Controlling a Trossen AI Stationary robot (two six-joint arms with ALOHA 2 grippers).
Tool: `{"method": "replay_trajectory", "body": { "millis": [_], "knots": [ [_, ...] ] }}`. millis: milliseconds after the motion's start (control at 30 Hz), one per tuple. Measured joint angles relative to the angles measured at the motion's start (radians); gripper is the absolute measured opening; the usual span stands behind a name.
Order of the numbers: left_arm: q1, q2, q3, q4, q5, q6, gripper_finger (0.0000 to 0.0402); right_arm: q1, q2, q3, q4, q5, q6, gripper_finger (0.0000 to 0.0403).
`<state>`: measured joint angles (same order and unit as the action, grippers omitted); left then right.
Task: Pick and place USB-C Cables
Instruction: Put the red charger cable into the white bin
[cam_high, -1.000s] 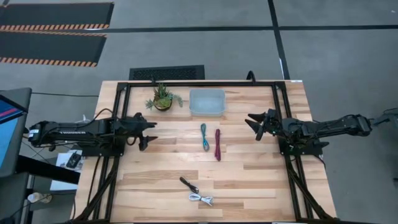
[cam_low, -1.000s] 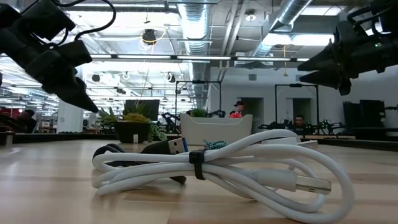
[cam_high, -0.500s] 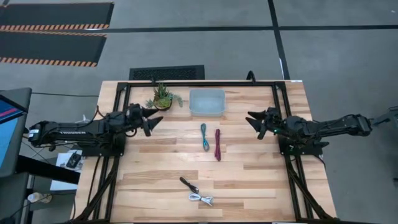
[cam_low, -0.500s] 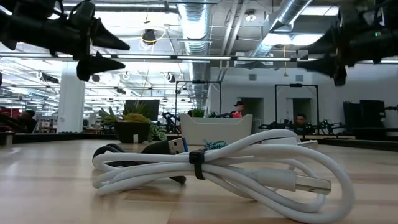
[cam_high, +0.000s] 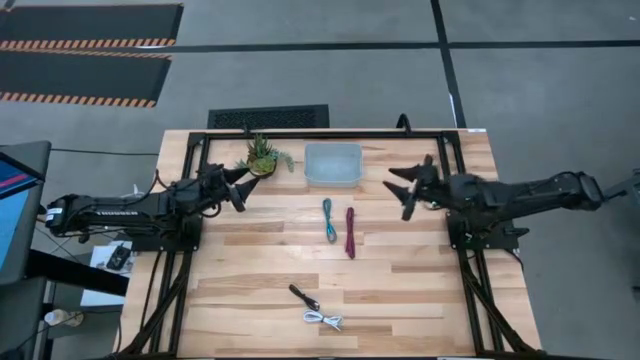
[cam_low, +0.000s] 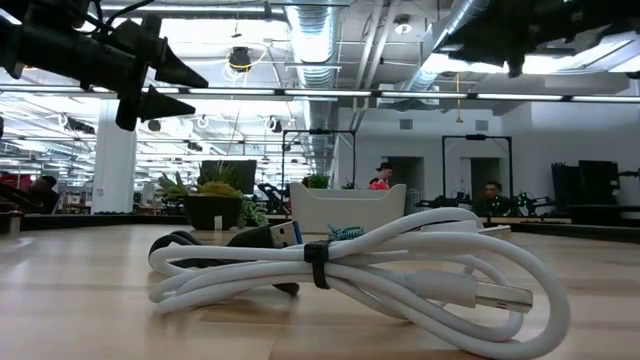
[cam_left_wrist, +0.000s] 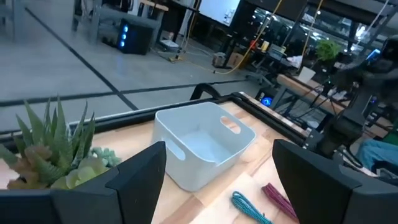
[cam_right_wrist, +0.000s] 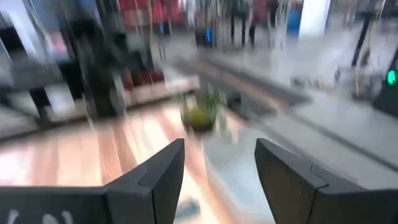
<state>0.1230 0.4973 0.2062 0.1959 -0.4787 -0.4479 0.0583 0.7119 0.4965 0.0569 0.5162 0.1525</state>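
- The step in hand looks like the very start: no cable is picked up yet, and all four lie on the tabletop (cam_high: 420, 290).
- The left end effector (cam_high: 243, 186) hangs in the air with its fingers spread wide and nothing between them. The small plant (cam_high: 262, 157) is just beside it, and the clear bin (cam_high: 333, 163) is a bit farther out in front.
- The right end effector (cam_high: 398, 187) also hangs in the air, fingers spread and empty.
- The teal cable (cam_high: 328, 219) and the maroon cable (cam_high: 350, 231) lie side by side between the two end effectors, a little nearer the right one.
- The black cable (cam_high: 304, 297) and the white cable (cam_high: 324, 320) lie well apart from both.
- Next, one end effector likely needs to go down over a cable, with a finger on each side, and squeeze.
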Motion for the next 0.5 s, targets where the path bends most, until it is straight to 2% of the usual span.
{"method": "replay_trajectory", "body": {
  "millis": [167,333,400,500],
  "knots": [
    [0.001,0.000,0.000,0.036,-0.006,0.014,0.0284,0.000,0.167,0.127,-0.335,0.064,0.235,0.0214],
    [0.001,0.000,0.000,0.087,0.048,0.062,0.0284,0.000,0.309,0.242,-0.647,0.017,0.526,0.0194],
    [0.000,0.000,0.000,0.109,0.092,0.066,0.0284,0.004,0.358,0.257,-0.690,-0.020,0.616,0.0187],
    [0.000,0.000,0.000,0.111,0.127,0.061,0.0284,0.025,0.429,0.259,-0.655,-0.040,0.685,0.0181]
  ]
}}
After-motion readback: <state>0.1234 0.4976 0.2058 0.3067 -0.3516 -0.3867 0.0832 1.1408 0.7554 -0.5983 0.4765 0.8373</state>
